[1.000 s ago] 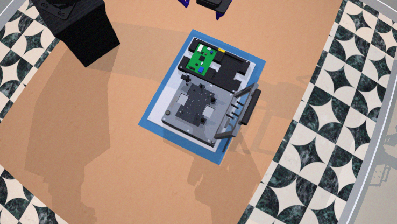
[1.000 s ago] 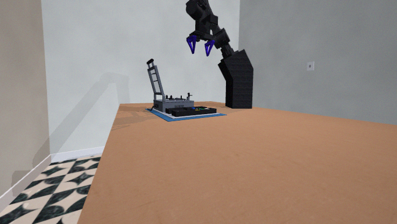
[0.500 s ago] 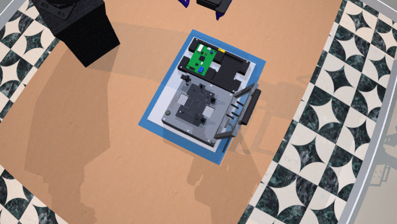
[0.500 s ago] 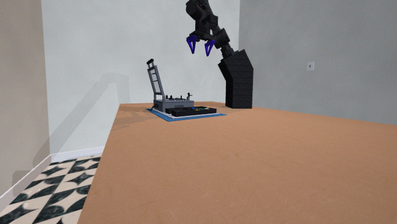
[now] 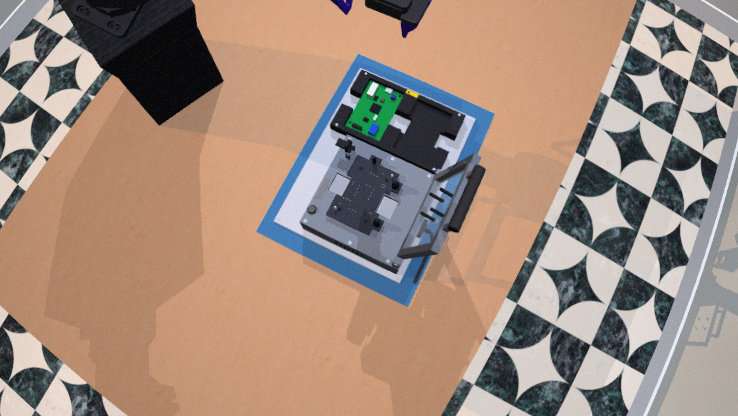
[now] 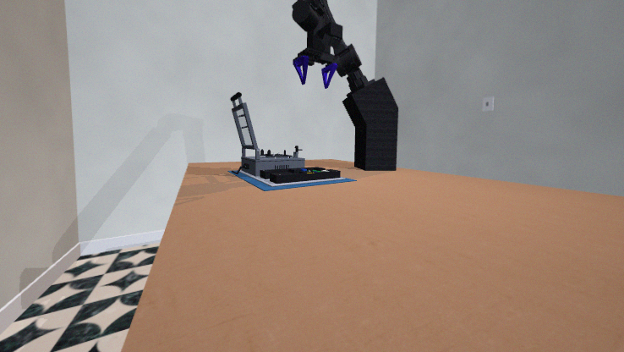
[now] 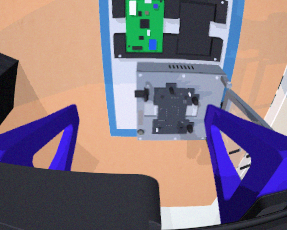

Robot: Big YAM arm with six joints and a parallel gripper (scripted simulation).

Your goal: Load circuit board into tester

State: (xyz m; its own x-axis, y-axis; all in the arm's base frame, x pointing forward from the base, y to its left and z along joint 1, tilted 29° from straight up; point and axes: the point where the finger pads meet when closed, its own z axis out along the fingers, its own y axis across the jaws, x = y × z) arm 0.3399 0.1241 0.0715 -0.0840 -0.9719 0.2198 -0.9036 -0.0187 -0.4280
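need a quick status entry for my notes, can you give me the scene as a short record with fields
gripper: blue-fingered black parallel gripper, open, holding nothing, high above the table
board: green circuit board, face up in one pocket of the black two-pocket tray; other pocket without a board
tester: grey tester beside the tray, no board on its black plate
lid: grey framed lid standing open, black handle on top
base: blue mat on the orange-brown table
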